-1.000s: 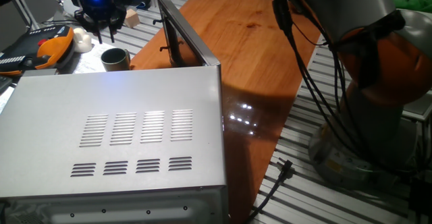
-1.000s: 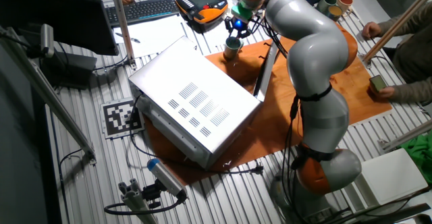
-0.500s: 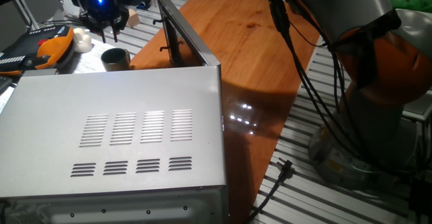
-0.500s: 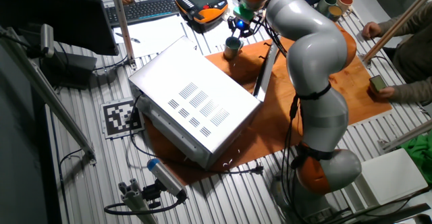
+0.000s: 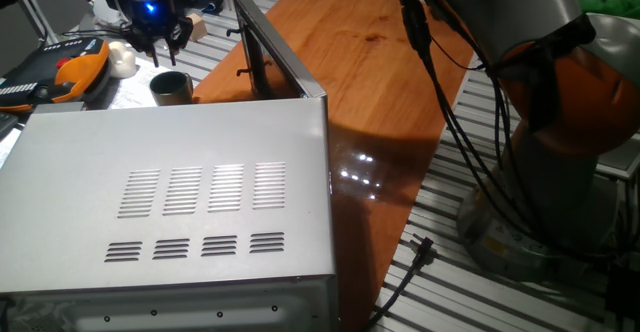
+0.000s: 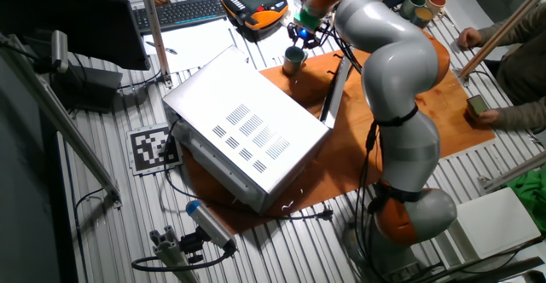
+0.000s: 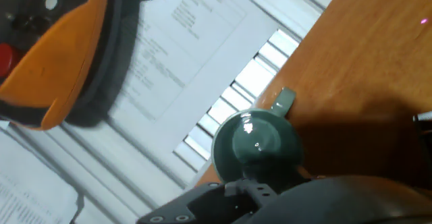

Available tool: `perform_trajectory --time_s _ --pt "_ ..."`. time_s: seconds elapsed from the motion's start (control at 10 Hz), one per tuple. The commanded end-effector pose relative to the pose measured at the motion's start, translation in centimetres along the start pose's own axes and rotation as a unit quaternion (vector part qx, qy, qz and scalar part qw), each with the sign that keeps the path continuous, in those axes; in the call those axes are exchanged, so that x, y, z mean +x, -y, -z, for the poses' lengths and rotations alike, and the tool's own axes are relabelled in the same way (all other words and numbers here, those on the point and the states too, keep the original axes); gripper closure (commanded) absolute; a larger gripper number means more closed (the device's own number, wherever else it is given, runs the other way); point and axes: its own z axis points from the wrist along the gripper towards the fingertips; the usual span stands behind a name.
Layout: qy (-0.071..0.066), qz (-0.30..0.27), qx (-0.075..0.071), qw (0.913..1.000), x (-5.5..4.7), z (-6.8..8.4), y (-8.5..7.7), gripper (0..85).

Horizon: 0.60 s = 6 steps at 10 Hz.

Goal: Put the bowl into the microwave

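The bowl (image 5: pixel 171 87) is a small green cup standing upright at the wooden board's corner, just beyond the microwave (image 5: pixel 180 202). It also shows in the other fixed view (image 6: pixel 294 59) and in the hand view (image 7: pixel 256 144), seen from above. The microwave is also in the other fixed view (image 6: pixel 247 129); its door (image 5: pixel 268 50) stands open. My gripper (image 5: pixel 165 44) hangs above the bowl, apart from it, with its fingers spread and nothing in them. It also shows in the other fixed view (image 6: pixel 303 37). The microwave's inside is hidden.
An orange teach pendant (image 5: pixel 75 72) and a white lump (image 5: pixel 122 60) lie left of the bowl, a pale wooden cube (image 5: pixel 195 27) behind it. Papers (image 7: pixel 169 55) lie on the slatted table. The wooden board (image 5: pixel 390 82) runs right of the door. Cups (image 6: pixel 418 2) stand at the back.
My gripper has shifted slightly to the right above the bowl. The bowl and the microwave door have not moved.
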Motion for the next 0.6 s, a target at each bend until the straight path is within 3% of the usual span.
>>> perform_trajectory --time_s 0.0,0.1,0.2,0.5 --pt "-0.009 -0.003 0.001 1.0000 0.05 0.05 -0.03 68.0" --pt "-0.015 -0.010 0.006 0.9998 0.05 0.05 -0.03 68.0" --pt "-0.021 -0.016 0.007 0.9996 0.05 0.05 -0.03 85.0" --pt "-0.013 -0.063 0.022 0.9977 0.05 0.05 -0.03 85.0"
